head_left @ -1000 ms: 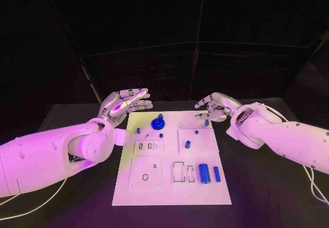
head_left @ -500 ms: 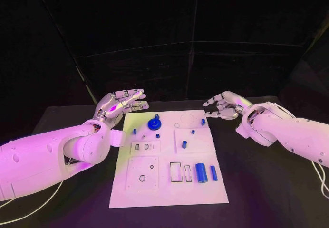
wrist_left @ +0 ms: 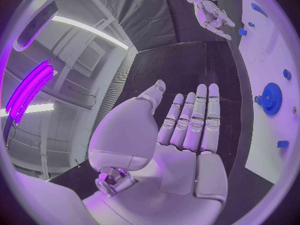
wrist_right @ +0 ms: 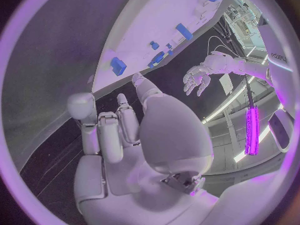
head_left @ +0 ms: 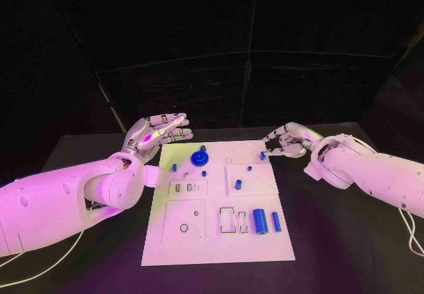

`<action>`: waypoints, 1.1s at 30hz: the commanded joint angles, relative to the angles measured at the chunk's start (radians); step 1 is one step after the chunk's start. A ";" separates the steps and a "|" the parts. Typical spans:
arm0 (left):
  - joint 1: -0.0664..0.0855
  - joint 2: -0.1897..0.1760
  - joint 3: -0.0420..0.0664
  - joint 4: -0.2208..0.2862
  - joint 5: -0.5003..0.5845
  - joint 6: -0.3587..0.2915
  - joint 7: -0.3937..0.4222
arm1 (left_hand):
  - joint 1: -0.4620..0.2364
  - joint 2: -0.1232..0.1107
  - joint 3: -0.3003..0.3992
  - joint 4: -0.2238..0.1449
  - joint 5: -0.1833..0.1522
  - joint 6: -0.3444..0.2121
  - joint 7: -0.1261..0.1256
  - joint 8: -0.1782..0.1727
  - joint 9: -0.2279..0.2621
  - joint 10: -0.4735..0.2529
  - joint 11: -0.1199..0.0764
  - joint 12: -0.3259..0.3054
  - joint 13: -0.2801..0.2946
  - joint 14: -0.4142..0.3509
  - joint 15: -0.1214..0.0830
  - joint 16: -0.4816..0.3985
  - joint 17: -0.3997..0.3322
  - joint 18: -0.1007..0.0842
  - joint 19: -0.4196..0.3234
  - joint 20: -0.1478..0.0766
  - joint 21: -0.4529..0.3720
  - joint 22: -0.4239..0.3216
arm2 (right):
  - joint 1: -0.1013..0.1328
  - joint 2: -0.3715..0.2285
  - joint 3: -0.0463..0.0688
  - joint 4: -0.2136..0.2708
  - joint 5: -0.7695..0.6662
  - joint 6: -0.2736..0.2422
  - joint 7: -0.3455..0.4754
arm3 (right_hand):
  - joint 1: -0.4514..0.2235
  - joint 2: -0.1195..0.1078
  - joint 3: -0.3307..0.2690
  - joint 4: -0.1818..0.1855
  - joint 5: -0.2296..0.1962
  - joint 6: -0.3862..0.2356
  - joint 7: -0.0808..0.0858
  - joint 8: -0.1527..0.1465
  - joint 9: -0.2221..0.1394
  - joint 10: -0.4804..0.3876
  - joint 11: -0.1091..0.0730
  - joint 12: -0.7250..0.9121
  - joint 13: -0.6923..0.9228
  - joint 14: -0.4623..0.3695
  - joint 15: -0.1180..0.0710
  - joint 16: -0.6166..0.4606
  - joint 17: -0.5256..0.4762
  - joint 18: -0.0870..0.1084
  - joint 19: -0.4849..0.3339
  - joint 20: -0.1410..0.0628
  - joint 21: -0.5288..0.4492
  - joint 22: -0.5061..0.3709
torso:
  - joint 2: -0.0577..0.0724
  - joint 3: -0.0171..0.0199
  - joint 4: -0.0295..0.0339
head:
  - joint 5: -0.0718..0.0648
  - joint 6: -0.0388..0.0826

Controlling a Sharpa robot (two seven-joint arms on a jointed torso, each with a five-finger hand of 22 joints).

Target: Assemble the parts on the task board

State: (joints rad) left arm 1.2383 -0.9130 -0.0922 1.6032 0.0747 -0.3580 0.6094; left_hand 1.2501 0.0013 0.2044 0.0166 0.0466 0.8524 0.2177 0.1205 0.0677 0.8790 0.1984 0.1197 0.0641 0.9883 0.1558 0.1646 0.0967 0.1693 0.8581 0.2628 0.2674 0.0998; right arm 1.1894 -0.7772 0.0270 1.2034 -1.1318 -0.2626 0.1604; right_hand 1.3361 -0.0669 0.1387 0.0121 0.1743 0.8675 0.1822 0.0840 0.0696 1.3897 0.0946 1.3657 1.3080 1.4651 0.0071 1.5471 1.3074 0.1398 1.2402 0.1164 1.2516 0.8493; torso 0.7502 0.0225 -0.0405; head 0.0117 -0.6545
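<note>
At left, the left hand (head_left: 157, 135) hovers off the board's (head_left: 216, 245) far left corner, palm sideways, fingers straight and apart, holding nothing; wrist view confirms a bare palm (wrist_left: 169, 150). Board lies mid-table, long side running away from the robot. On it, left to right: small peg (head_left: 174, 167) near the left edge, gear (head_left: 200, 159) standing at the far end, another peg (head_left: 238, 184) mid-board, big cylinder (head_left: 260, 221) and thin bar (head_left: 276, 222) lying loose near the right edge. Right hand (head_left: 283, 142) sits just off the far right corner, fingers curled in; nothing visible in them, right wrist view (wrist_right: 125, 135) shows the same. Step in hand looks like a reach for a loose part, likely by the right hand; to do it well, open the fingers before coming down, approach from above, pinch one piece without nudging its neighbour, keep it upright for its slot. Cylinder may roll if bumped. Table (head_left: 353, 245) is black and matte; room behind is dark, with ceiling light strips in the wrist views.
</note>
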 commanded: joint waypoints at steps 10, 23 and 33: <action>0.001 0.004 0.001 -0.004 -0.007 0.013 0.010 | 0.005 0.003 -0.002 -0.006 0.004 0.002 0.024 -0.005 -0.001 0.006 0.003 -0.006 0.000 0.007 0.001 -0.004 -0.001 0.013 0.008 0.001 0.001 -0.001 | -0.012 0.023 0.000 -0.032 -0.049 0.064 -0.008 | 0.008 0.001 -0.004 -0.005 0.001 -0.011 0.000 -0.006 -0.001 -0.006 -0.002 -0.004 0.012 0.090 0.008 -0.002 0.197 -0.010 -0.006 0.003 -0.006 -0.001 | -0.001 0.0004 -0.0016 | -0.004 -0.004; 0.001 0.009 0.001 -0.010 -0.007 0.013 0.009 | 0.005 0.003 -0.002 -0.006 0.004 0.002 0.024 -0.005 -0.001 0.006 0.003 -0.006 0.000 0.007 0.001 -0.004 -0.001 0.013 0.008 0.001 0.001 -0.001 | -0.025 0.043 0.000 -0.051 -0.061 0.074 -0.014 | 0.017 0.018 -0.005 -0.009 0.000 0.008 -0.003 0.005 0.003 -0.002 -0.004 0.001 0.017 0.090 0.007 -0.002 0.198 -0.010 -0.006 0.002 -0.005 0.000 | -0.001 0.0014 -0.0024 | -0.003 -0.007; 0.001 0.011 0.001 -0.013 -0.007 0.014 0.009 | 0.005 0.003 -0.002 -0.006 0.004 0.002 0.024 -0.005 -0.001 0.006 0.003 -0.006 0.000 0.007 0.001 -0.004 -0.001 0.013 0.008 0.001 0.001 -0.001 | -0.028 0.056 0.001 -0.064 -0.061 0.076 -0.013 | 0.022 0.057 0.006 -0.011 -0.017 0.065 -0.013 0.035 0.010 0.008 -0.014 0.011 0.028 0.091 -0.001 -0.001 0.202 -0.011 -0.002 -0.004 -0.002 0.006 | -0.001 0.0013 -0.0021 | -0.003 -0.008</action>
State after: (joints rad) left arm 1.2383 -0.9030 -0.0923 1.5899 0.0746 -0.3573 0.6091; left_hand 1.2501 0.0013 0.2044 0.0166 0.0466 0.8524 0.2176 0.1205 0.0677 0.8790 0.1984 0.1198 0.0641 0.9883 0.1557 0.1648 0.0969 0.1693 0.8581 0.2628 0.2674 0.1002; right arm 1.1602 -0.7225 0.0273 1.1403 -1.1870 -0.1975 0.1451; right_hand 1.3599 -0.0189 0.1394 0.0003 0.1606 0.9267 0.1687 0.1160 0.0786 1.3982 0.0862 1.3708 1.3087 1.4651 0.0072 1.5471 1.3073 0.1398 1.2403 0.1163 1.2516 0.8539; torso 0.7490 0.0238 -0.0429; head 0.0081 -0.6624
